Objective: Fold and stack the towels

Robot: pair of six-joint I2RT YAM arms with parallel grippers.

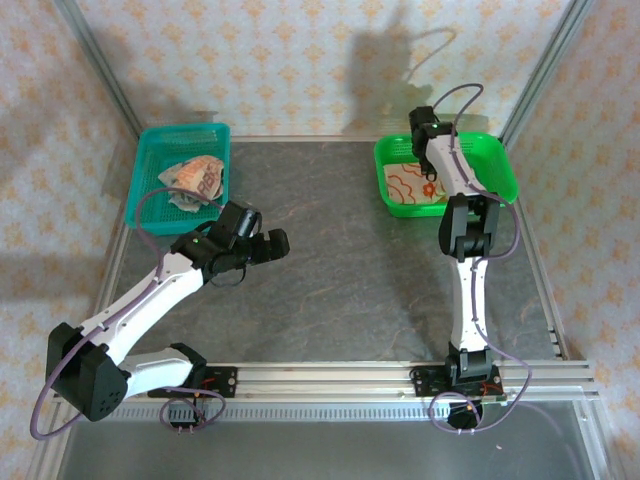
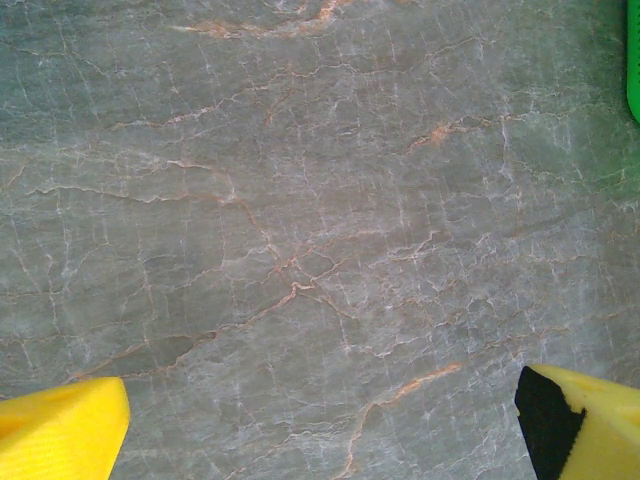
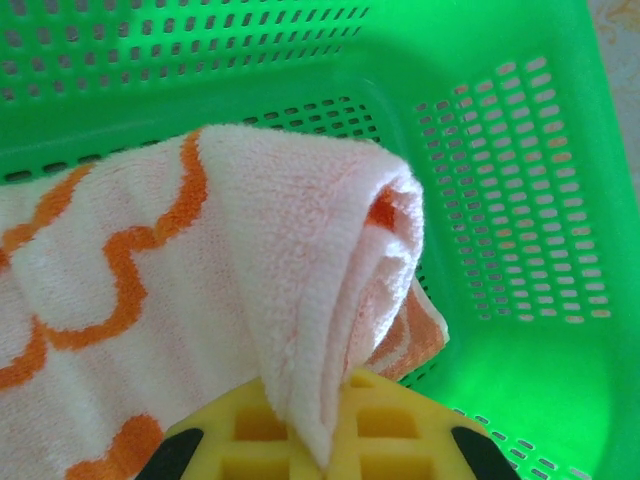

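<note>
Pinches, with the right gripper [image 3: 322, 448] pressed together, a rolled fold of the cream terry towel with orange wavy lines [image 3: 150, 270]; brings the yellow waffle-patterned fingers [image 3: 400, 430] together beneath the cloth, a black tip at either outer side. Stands that fold up from the rest of the cloth inside the bright green plastic mesh basket [image 3: 520, 180], with the perforated wall just ahead of the fingers and to their right, and the remainder of the towel spreading away to the gripper's left. Poses the left gripper [image 2: 320, 425] spread wide, yellow fingers [image 2: 60, 430] one at each side, above the grey stone-patterned tabletop [image 2: 300, 200] with rust-coloured veins. Shows a crumpled orange-and-cream printed towel [image 1: 195, 178] in the teal plastic mesh basket [image 1: 160, 145], off the left gripper's left flank, near it but apart.
</note>
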